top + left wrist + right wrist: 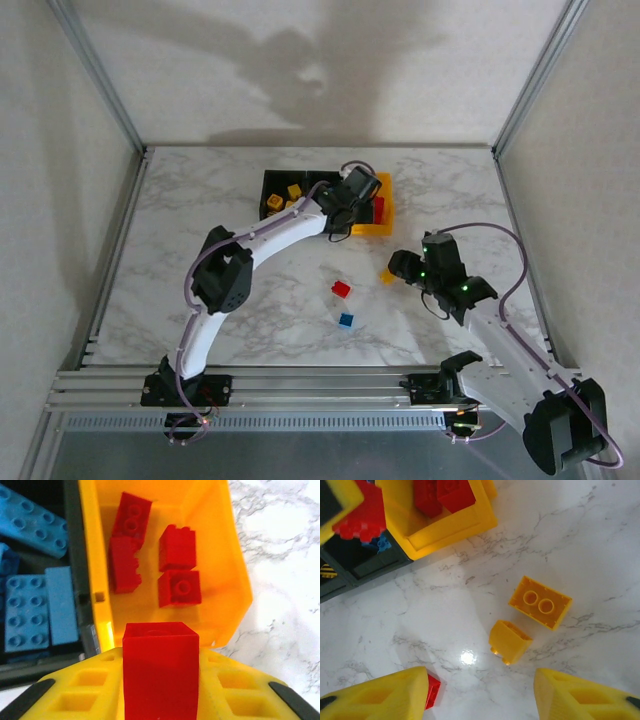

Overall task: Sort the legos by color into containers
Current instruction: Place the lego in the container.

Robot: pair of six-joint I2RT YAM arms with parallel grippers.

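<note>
Red lego (160, 655) clamped in your left gripper (160, 700) (lower half cut off at frame bottom), by the yellow-orange bin (235, 580), your right gripper (480, 700) half-spread, empty, partly hiding another lego (433, 690).

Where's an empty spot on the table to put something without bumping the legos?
The far left of the table, left of the black bin, is bare marble. So is the far right corner, right of the yellow bin. It is crowded in the middle: a red brick, a blue brick and yellow bricks lie near the right gripper.
</note>
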